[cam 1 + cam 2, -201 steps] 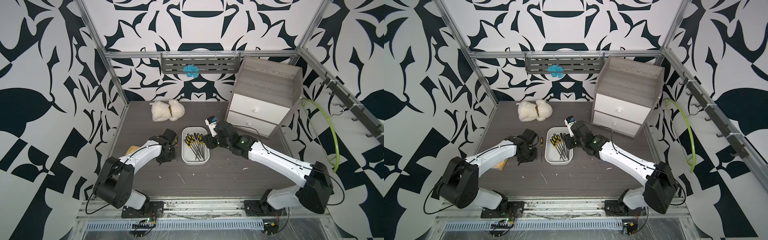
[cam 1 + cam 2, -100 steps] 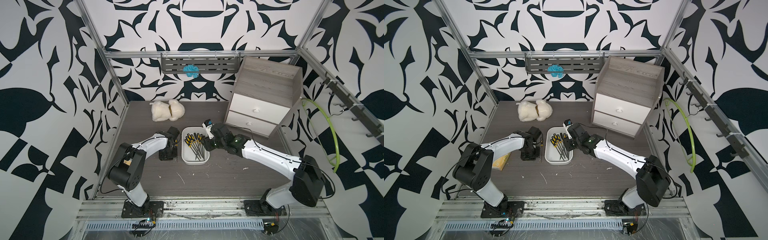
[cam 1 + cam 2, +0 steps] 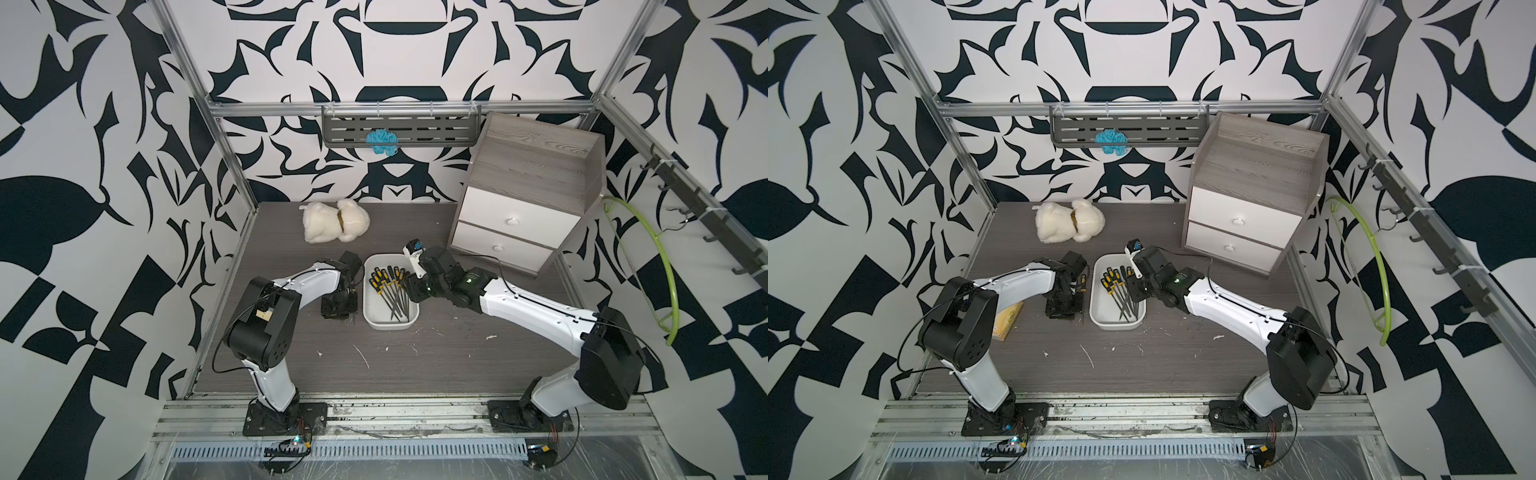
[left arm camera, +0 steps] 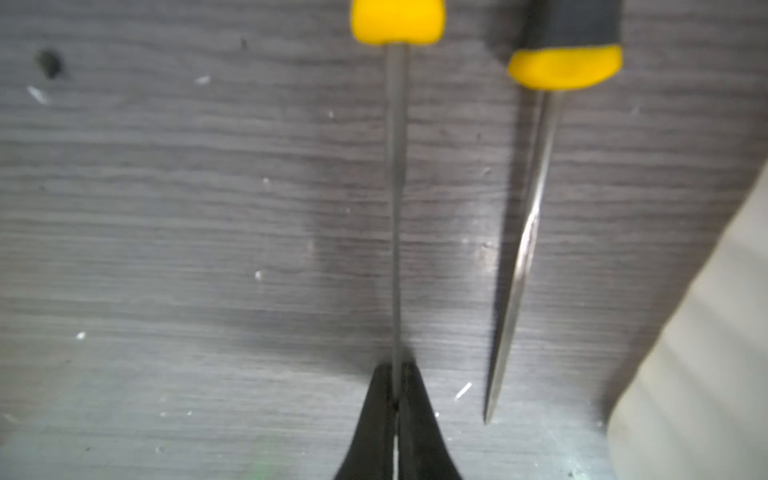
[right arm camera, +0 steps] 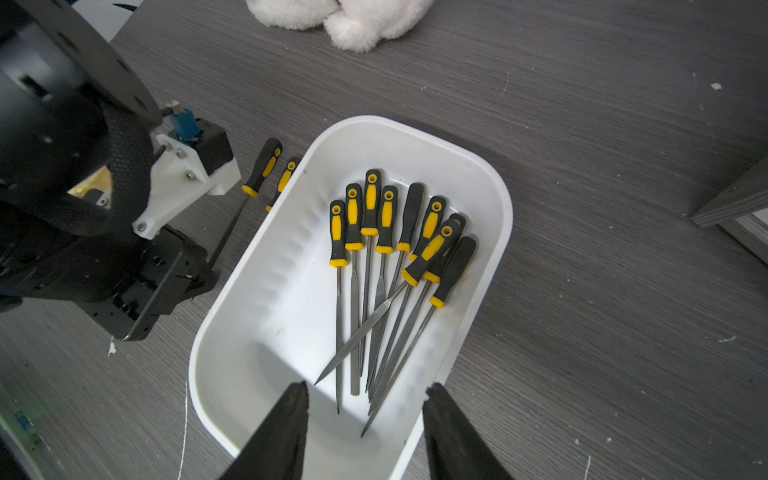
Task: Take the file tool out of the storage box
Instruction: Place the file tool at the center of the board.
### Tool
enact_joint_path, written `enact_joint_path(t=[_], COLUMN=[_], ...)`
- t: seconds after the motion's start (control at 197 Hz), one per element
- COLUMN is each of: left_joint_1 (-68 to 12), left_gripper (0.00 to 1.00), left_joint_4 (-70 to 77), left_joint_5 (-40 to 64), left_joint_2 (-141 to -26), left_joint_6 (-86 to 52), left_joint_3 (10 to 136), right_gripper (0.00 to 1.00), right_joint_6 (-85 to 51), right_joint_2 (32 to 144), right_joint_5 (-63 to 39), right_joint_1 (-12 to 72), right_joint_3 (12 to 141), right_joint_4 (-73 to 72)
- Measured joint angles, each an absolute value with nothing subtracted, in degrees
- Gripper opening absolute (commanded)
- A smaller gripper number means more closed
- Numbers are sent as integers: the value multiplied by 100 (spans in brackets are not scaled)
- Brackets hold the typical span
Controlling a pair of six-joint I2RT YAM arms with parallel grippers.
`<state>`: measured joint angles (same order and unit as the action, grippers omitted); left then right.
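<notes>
The white storage box (image 3: pixel 380 313) (image 3: pixel 1106 311) (image 5: pixel 266 332) sits mid-table and holds several file tools (image 3: pixel 392 286) (image 5: pixel 374 257) with black-and-yellow handles. My left gripper (image 3: pixel 338 309) (image 3: pixel 1063 309) (image 4: pixel 397 386) is low over the table, just left of the box, shut on the thin blade of one file (image 4: pixel 395 208) (image 5: pixel 262 166). A second file (image 4: pixel 528 232) (image 5: pixel 284 178) lies on the table between that one and the box wall (image 4: pixel 706 332). My right gripper (image 3: pixel 415 291) (image 5: pixel 368 399) hangs open above the blade tips at one end of the box, holding nothing.
A white plush toy (image 3: pixel 334 220) lies at the back. The grey cabinet (image 3: pixel 528 208) with two white drawers stands at the back right. A yellow pad (image 3: pixel 1008 320) lies by the left wall, and a green hoop (image 3: pixel 660 266) hangs on the right wall.
My left arm has swung its elbow up and inward, and its gripper has dropped closer to the table beside the box. The right gripper has edged left over the box.
</notes>
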<state>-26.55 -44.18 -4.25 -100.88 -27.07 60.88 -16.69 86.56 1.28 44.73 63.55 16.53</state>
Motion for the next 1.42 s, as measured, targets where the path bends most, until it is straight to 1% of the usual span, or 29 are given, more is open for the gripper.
enact_joint_path(t=[0.167, 0.258, 0.329, 0.476, 0.699, 0.983, 1.049, 1.094, 1.165, 1.277, 1.383, 1.418], left_joint_1=[-2630, -2622, -2620, -2620, -2620, -2620, -2620, -2628, -2650, -2665, -2663, -2657], left_gripper=[0, 4, 9, 11, 16, 26, 28, 28, 30, 35, 40, 45], left_joint_4=[-4416, -4418, -4418, -4414, -4394, -4390, -4397, -4397, -4388, -4333, -3959, -3686], left_joint_5=[-405, -388, -384, -386, -377, -381, -379, -379, -379, -395, -261, -113], left_joint_2=[-10088, -10090, -10090, -10090, -10088, -9859, -9721, -9592, -9317, -8698, -7931, -7634], left_joint_6=[-2700, -2698, -2700, -2700, -2711, -2759, -2768, -2773, -2792, -2853, -2884, -2897], left_joint_3=[6088, 6088, 6088, 6088, 6088, 6042, 6025, 6018, 5994, 5863, 5588, 5417], right_gripper=[50, 50, 50, 50, 50, 49, 46, 41, 38, 37, 37, 37], right_joint_6=[-1671, -1673, -1673, -1675, -1680, -1723, -1756, -1765, -1813, -1898, -1999, -2049], right_joint_2=[8753, 8840, 8903, 9013, 9150, 9358, 9386, 9415, 9467, 9612, 9918, 10075], right_joint_5=[110, 97, 82, 47, -5, -104, -119, -121, -54, 434, 1046, 1212], right_joint_1=[4473, 4473, 4475, 4473, 4473, 4475, 4475, 4475, 4493, 4659, 4932, 4995], right_joint_3=[6366, 6383, 6390, 6403, 6490, 6543, 6552, 6567, 6617, 6853, 7384, 7634], right_joint_4=[1651, 1649, 1651, 1651, 1647, 1643, 1645, 1651, 1664, 1870, 2246, 2394])
